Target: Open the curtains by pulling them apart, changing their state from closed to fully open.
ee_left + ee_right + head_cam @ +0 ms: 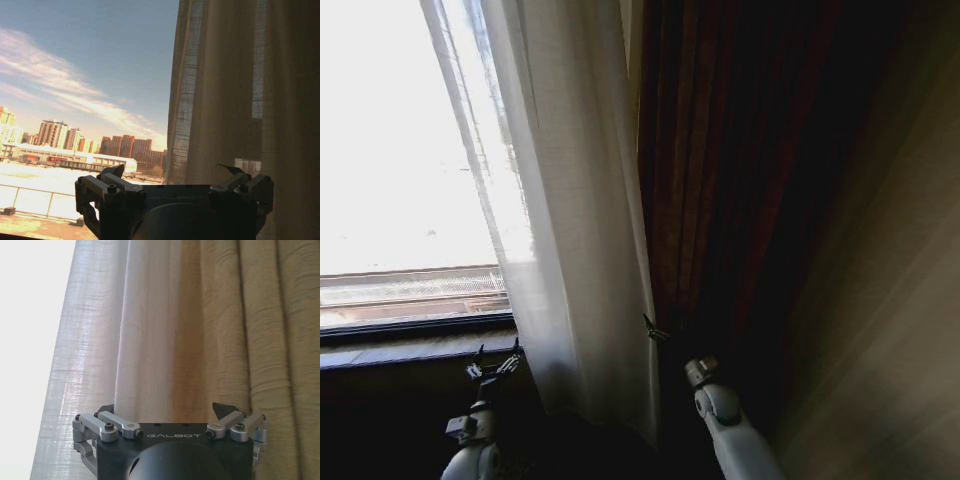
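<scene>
Curtains [575, 220] hang here as one sheer, pleated white panel gathered toward the middle of the head view, its left edge falling past the bare window glass [400, 140] and its right edge lying against a dark drape [740, 180]. At the left, the left gripper [495, 368] sits low near the window sill [410, 345], just beside the panel's left edge; its wrist view shows its fingers spread wide with nothing between them, the fabric [235, 90] off to one side. Further right, the right gripper [656, 332] reaches up at the seam where the sheer panel meets the drape. Its wrist view looks straight at the pleats [165, 330], with its fingers splayed and empty.

Glass to the left is already uncovered, so this looks like a late step: the sheer panel appears bunched but not yet drawn fully aside. The next move probably calls for keeping both grippers open and empty while moving away from the curtain.
</scene>
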{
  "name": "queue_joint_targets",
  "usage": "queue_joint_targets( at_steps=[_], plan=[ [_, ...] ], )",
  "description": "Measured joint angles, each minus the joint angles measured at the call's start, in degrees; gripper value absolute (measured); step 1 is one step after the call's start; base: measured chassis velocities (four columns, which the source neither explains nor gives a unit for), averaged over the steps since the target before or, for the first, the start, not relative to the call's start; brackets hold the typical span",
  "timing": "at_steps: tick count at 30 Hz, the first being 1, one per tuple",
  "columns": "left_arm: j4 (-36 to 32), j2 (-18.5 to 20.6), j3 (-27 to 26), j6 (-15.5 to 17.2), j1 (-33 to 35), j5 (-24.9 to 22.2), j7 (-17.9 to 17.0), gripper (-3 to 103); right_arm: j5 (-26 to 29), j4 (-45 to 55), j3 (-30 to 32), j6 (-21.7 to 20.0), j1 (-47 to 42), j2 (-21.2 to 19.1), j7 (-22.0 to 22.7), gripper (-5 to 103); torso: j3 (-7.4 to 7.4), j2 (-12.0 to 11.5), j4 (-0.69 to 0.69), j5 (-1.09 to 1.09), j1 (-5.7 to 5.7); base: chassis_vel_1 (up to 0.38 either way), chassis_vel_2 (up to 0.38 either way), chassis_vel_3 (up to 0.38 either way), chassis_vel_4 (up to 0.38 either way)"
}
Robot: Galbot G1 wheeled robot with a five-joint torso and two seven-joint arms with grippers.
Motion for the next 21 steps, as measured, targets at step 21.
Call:
queue_joint_targets(
  at_steps=[21],
  plan=[
    [0.01, 0.02, -0.11, 0.00, 0.00, 0.00, -0.03, 100, 1.61, -1.01, -0.04, 2.62, 0.11, 0.00, -0.29, 100, -0.01, 0.00, 0.02, -0.03, -0.01, 0.278, 0.264, -0.272, -0.258]
  ],
)
